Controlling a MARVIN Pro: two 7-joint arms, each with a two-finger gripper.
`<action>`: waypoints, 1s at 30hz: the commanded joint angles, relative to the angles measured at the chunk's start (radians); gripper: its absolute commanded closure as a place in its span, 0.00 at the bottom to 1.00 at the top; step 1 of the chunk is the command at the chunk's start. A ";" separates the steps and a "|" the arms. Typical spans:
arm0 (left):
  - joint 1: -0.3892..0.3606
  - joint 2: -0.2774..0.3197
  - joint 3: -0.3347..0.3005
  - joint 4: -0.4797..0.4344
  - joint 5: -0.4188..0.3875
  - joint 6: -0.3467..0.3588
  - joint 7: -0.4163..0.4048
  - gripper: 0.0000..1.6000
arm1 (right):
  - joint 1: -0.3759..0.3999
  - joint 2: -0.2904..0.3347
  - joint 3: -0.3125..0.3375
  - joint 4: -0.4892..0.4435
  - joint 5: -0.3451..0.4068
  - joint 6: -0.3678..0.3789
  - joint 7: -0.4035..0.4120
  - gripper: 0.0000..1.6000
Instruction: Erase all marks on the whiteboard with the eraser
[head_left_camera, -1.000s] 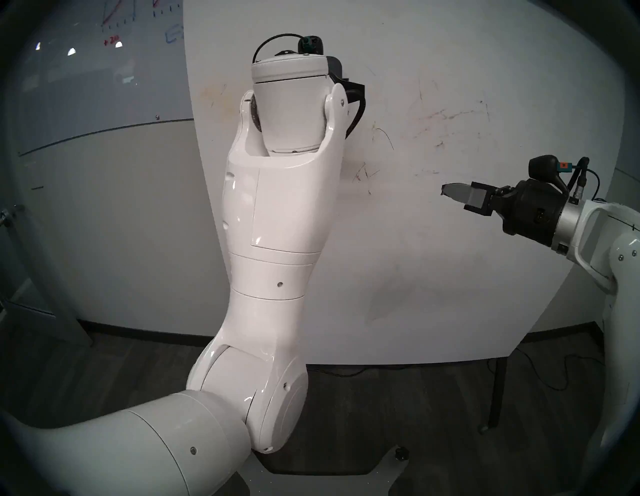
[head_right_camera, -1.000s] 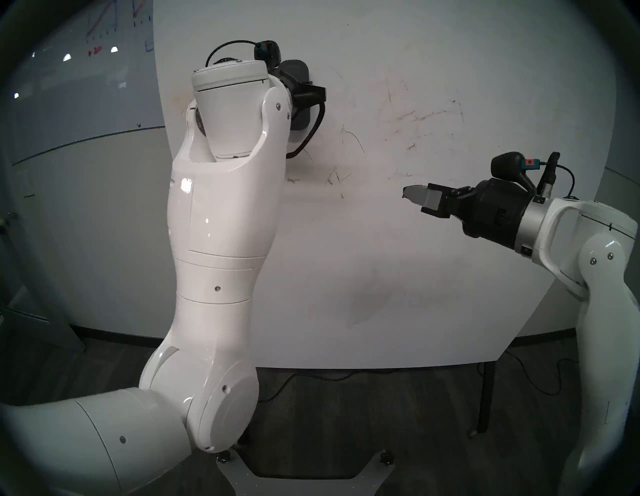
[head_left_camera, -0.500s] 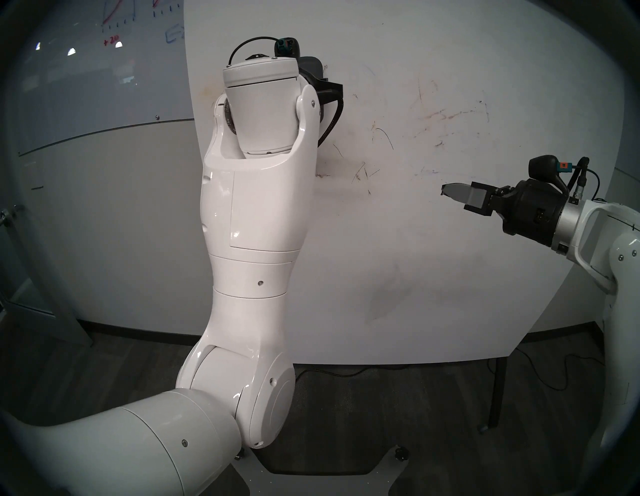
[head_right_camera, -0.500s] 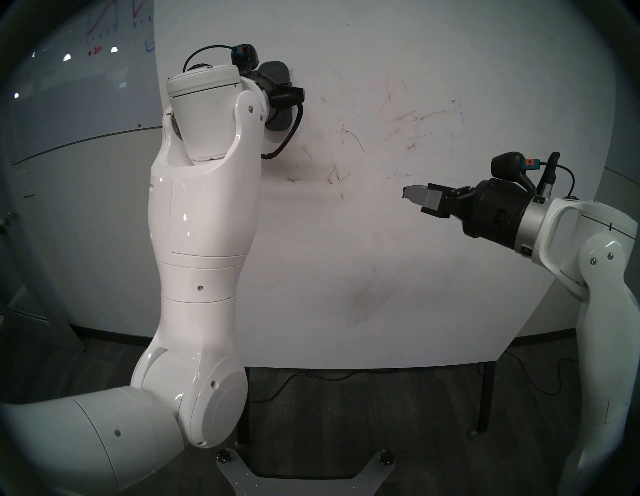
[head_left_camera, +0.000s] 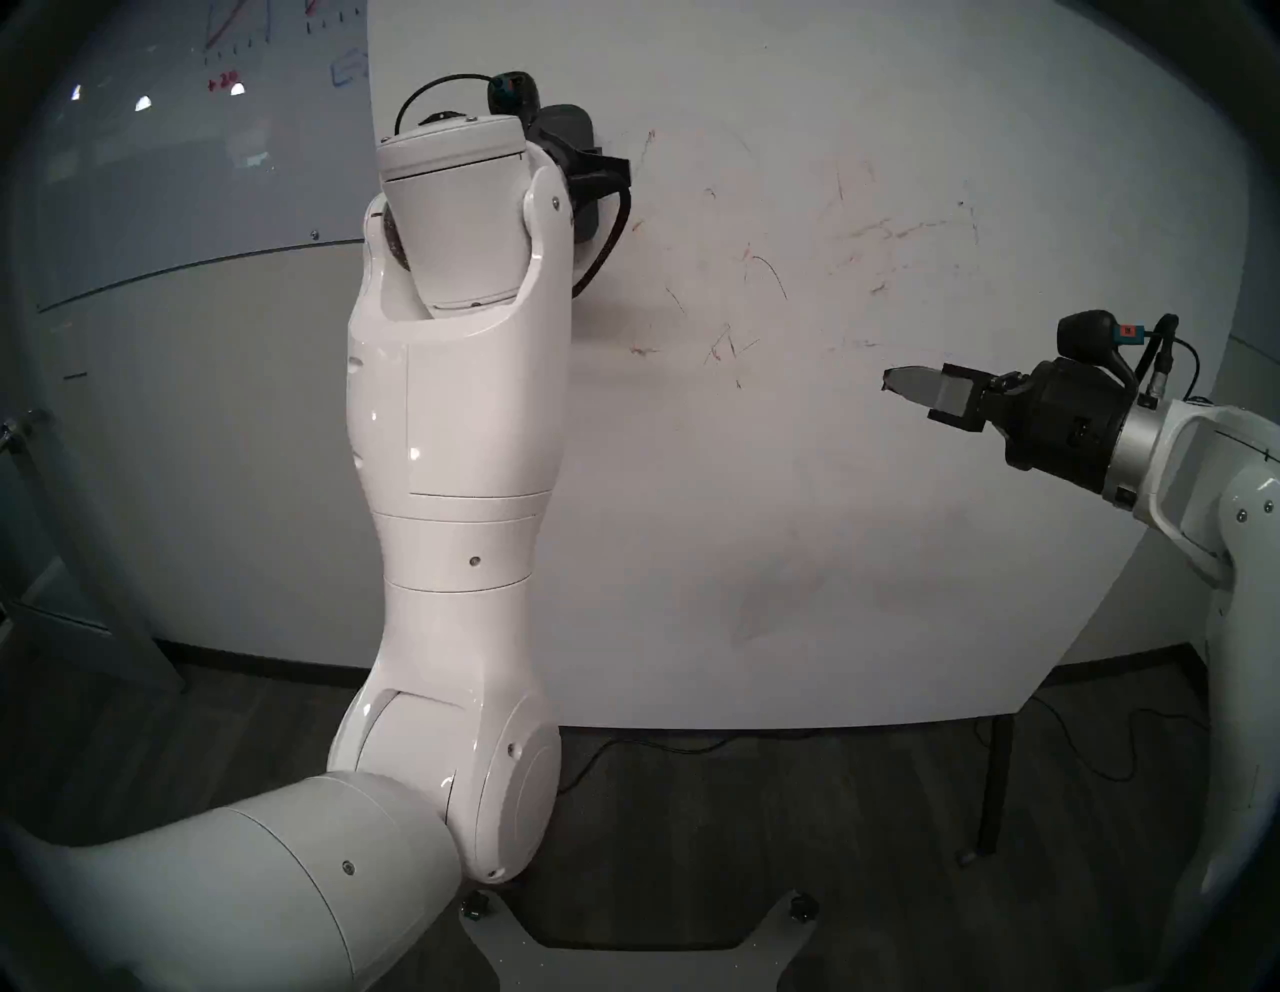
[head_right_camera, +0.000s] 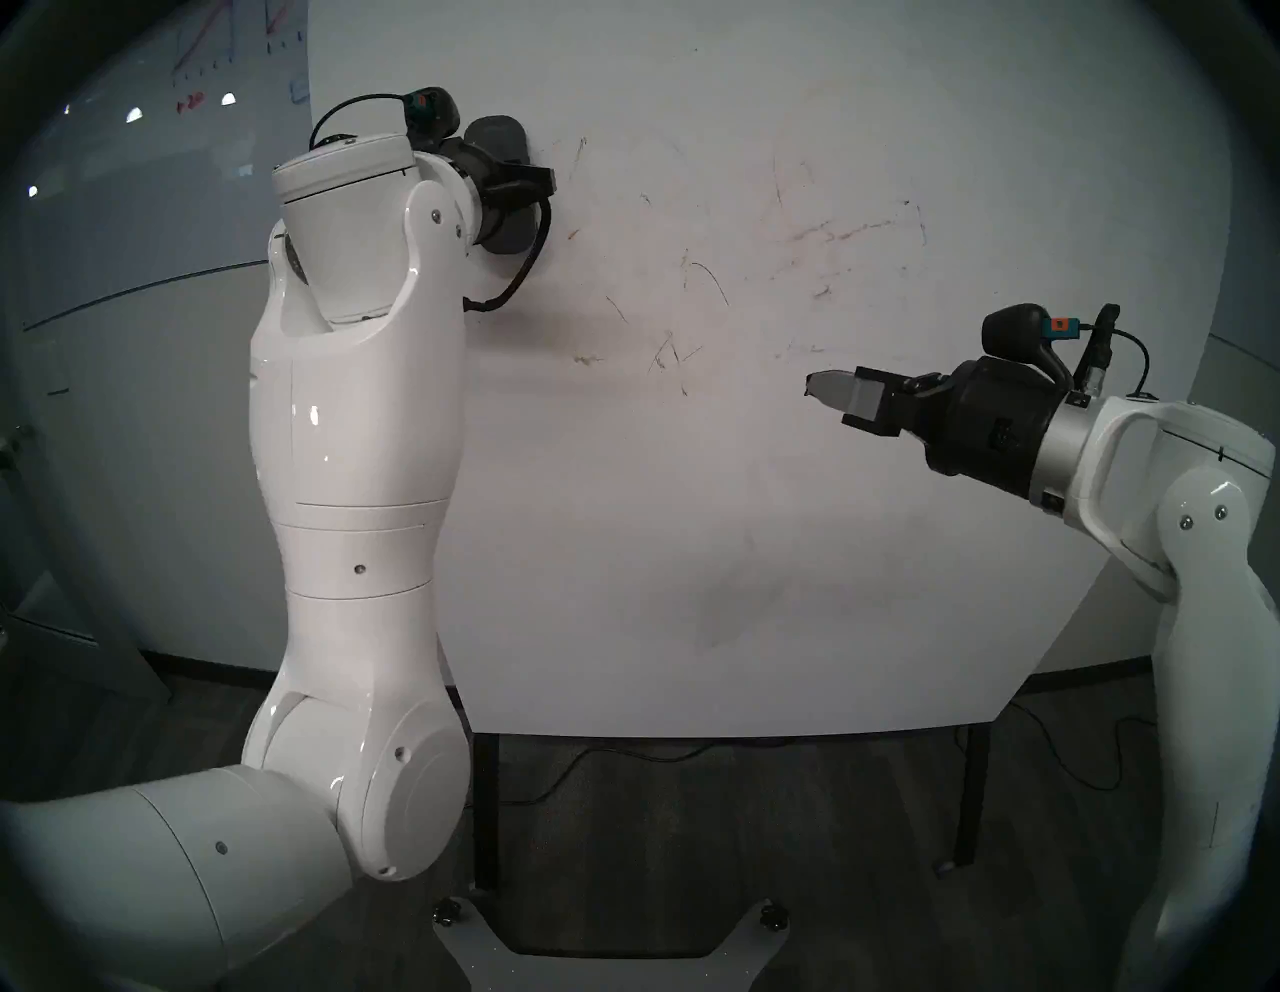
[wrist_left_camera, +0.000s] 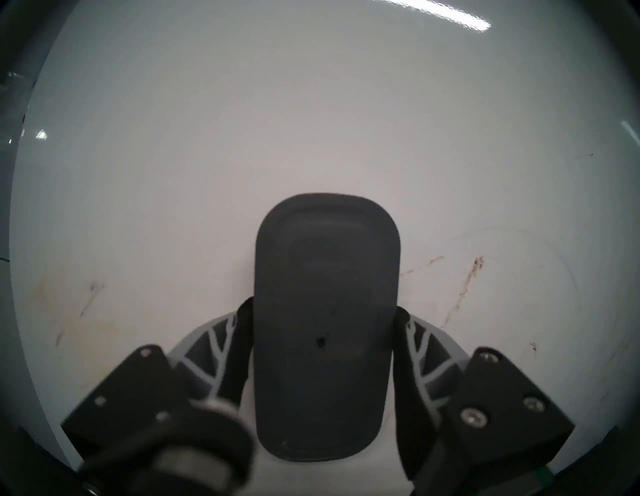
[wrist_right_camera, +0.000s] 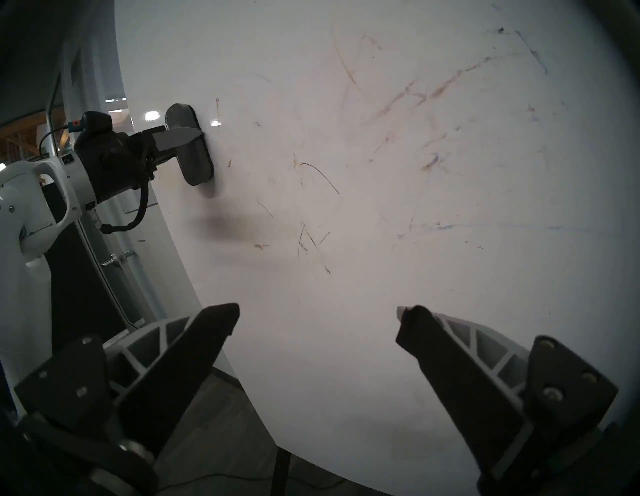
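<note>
The whiteboard (head_left_camera: 831, 519) stands upright in front of me. My left gripper (head_left_camera: 596, 170) is shut on the dark grey eraser (head_left_camera: 571, 123), which is pressed flat against the board's upper left. In the left wrist view the eraser (wrist_left_camera: 325, 277) sits upright between the fingers (wrist_left_camera: 221, 343). Thin orange-brown marks (wrist_left_camera: 467, 284) lie to its right and a pale orange smudge (wrist_left_camera: 69, 311) to its left. Faint dark and reddish scribbles (head_left_camera: 762, 270) spread over the board's middle and upper right (wrist_right_camera: 446, 83). My right gripper (head_left_camera: 900, 384) hovers open off the board's right side, holding nothing.
A greyish glass board (head_left_camera: 208, 138) with red and blue graph drawings hangs on the wall at the far left. Dark metal legs (head_left_camera: 994, 783) and loose cables (head_left_camera: 1108, 755) sit under the whiteboard. My base plate (head_left_camera: 623, 956) shows at the bottom.
My left arm has slid the eraser leftward along the upper part of the board, uncovering scribbles that it hid. The right arm has not moved.
</note>
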 joint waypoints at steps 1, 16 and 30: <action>0.025 0.085 -0.085 0.014 0.030 -0.002 0.021 1.00 | 0.009 0.002 0.006 -0.003 0.000 -0.003 -0.001 0.00; 0.103 0.093 -0.092 -0.039 0.020 -0.002 -0.006 1.00 | 0.009 0.002 0.006 -0.003 0.000 -0.003 -0.001 0.00; 0.182 0.085 -0.082 -0.076 0.018 -0.002 -0.014 1.00 | 0.010 0.002 0.006 -0.003 0.000 -0.002 -0.001 0.00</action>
